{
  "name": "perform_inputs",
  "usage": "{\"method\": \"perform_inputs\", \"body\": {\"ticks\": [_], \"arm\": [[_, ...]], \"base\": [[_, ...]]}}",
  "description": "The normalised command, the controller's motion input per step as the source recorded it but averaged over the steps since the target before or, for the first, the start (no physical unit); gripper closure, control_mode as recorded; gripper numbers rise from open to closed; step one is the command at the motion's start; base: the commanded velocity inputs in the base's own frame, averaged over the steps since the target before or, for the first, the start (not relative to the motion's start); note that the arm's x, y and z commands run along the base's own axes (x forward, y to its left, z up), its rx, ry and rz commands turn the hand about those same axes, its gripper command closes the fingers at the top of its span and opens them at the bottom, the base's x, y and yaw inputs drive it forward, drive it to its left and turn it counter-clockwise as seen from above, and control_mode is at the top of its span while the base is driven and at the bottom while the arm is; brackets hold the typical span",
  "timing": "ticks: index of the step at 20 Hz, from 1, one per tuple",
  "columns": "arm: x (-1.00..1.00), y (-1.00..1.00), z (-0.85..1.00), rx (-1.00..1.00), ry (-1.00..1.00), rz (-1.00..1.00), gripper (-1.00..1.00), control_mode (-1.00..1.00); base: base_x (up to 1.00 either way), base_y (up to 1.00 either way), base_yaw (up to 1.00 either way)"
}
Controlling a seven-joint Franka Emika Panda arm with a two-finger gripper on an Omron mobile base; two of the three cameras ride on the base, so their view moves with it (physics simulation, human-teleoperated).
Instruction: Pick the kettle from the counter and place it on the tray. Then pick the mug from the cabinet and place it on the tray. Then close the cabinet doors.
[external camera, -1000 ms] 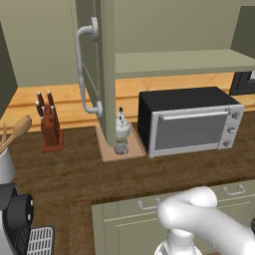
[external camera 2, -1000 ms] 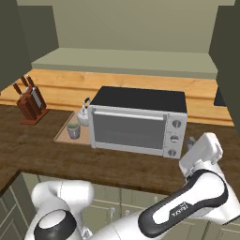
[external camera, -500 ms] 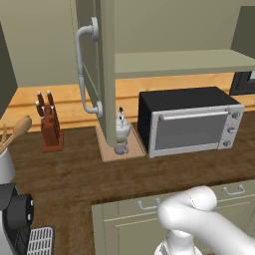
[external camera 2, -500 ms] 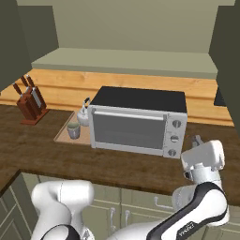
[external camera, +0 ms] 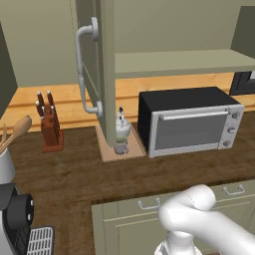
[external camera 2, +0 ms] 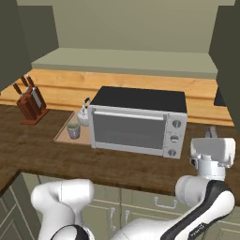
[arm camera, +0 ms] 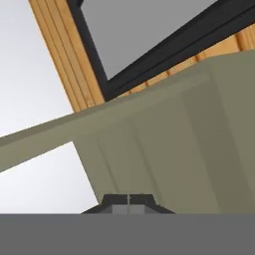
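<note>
The white kettle (external camera: 122,127) (external camera 2: 84,114) and the grey mug (external camera: 120,148) (external camera 2: 73,130) both stand on the tan tray (external camera: 107,152) (external camera 2: 62,134), on the counter (external camera: 74,174) left of the microwave. The cabinet's left door (external camera: 106,74) stands open, edge-on, with its curved grey handle (external camera: 83,69). The right door (external camera 2: 229,61) is open too. My gripper (external camera 2: 212,131) (arm camera: 128,198) is shut and holds nothing. It points upward to the right of the microwave. An olive door panel (arm camera: 164,149) lies close in front of the fingertips.
A black and silver microwave (external camera: 189,119) (external camera 2: 136,122) sits under the cabinet shelf (external camera: 184,62). A knife block (external camera: 49,124) (external camera 2: 30,101) stands at the left. A utensil holder with a wooden spoon (external camera: 15,132) and a dark appliance (external camera: 17,219) stand at the near left.
In the right base view my hand has straightened upright and shifted slightly right beside the microwave. The kettle, mug and tray have not moved.
</note>
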Motion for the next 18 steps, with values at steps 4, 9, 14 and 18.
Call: {"method": "perform_inputs", "body": {"ticks": [4,9,14,18], "arm": [[0.0,-0.55,0.29,0.13,-0.16,-0.05,1.0,-1.0],[0.0,-0.33,0.3,0.12,-0.2,-0.02,1.0,-1.0],[0.0,-0.14,0.28,0.09,-0.18,0.0,1.0,-1.0],[-0.02,-0.1,0.17,0.04,-0.16,0.0,1.0,-1.0]], "base": [[0.0,0.0,0.0],[0.0,0.0,0.0],[0.0,0.0,0.0],[0.0,0.0,0.0]]}}
